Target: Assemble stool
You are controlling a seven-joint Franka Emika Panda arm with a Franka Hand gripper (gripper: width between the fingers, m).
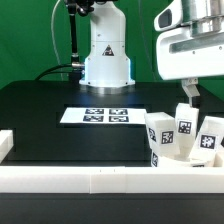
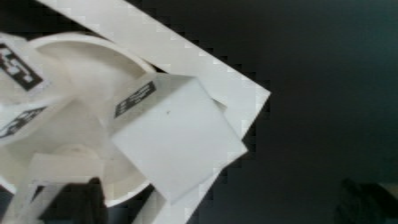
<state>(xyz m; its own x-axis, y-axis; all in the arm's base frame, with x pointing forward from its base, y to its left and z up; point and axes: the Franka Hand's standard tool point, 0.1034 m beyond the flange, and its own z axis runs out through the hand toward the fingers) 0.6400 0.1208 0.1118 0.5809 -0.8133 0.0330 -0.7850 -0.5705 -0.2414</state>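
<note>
Item: stool legs (image 1: 181, 135), white plastic, rigid, light, smooth-sided. My gripper (image 1: 187, 93) hangs above them, jaws wide, grasping nothing; I judge flat opposing faces the best hold

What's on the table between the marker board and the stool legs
Nothing: in the exterior view, bare black table separates the marker board from the stool legs.

Legs (image 1: 182, 133) crowd the border rail (image 1: 90, 178); the table (image 1: 40, 110) beyond the marker board (image 1: 103, 116) lies open.
</note>
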